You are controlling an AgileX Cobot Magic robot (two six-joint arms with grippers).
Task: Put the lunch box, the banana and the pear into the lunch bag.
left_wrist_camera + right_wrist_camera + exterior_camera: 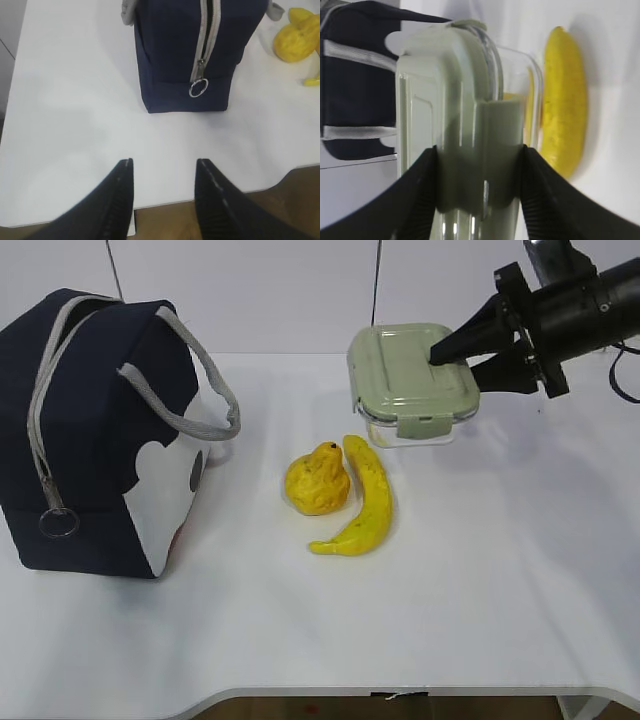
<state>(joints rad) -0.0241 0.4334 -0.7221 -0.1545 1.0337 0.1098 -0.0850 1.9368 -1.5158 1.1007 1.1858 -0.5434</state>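
Lunch bag: far left of the white table, upright, zipper open, ring pull hanging at its end.
Left gripper: jaws spread, empty, above the table edge in front of the bag.
Pear: table centre, touching the banana.
Banana: just right of the pear, curved around it.
Lunch box: rear right, tilted, green lid on.
Right gripper: clamped across the lunch box at its side latch.

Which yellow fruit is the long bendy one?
The banana. It is long and curved, lying right of the squat, bumpy pear.
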